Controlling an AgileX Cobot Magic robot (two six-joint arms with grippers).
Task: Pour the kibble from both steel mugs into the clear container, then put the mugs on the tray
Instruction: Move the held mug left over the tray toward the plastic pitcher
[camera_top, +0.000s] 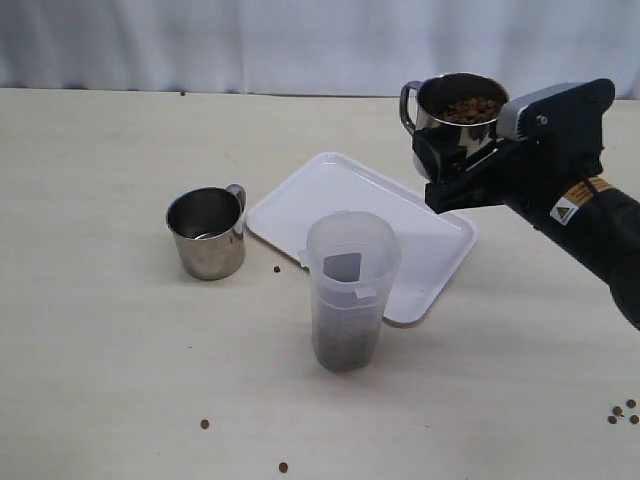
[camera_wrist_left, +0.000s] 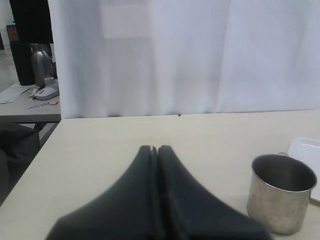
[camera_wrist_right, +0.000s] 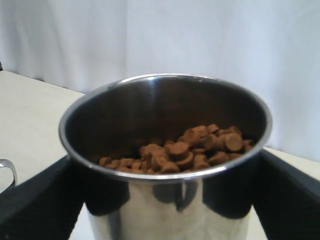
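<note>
My right gripper (camera_top: 455, 155) is shut on a steel mug (camera_top: 432, 128) and holds it upright in the air over the far right corner of the white tray (camera_top: 330, 190). Brown kibble (camera_wrist_right: 190, 150) lies in this mug (camera_wrist_right: 165, 215), and my black fingers (camera_wrist_right: 35, 195) press on both of its sides. The other steel mug (camera_top: 207, 235) stands empty on the table left of the tray. In front of the tray is the clear container (camera_top: 350, 265), with kibble (camera_top: 345, 345) in its bottom. My left gripper (camera_wrist_left: 155, 148) is shut and empty, with the empty mug (camera_wrist_left: 280, 200) off to one side.
Loose pellets lie on the table: one by the empty mug (camera_top: 277, 268), two near the front edge (camera_top: 204, 424), and a few at the front right (camera_top: 622, 412). A white curtain (camera_top: 300, 40) closes the back. The left wrist view shows a side desk (camera_wrist_left: 30, 107).
</note>
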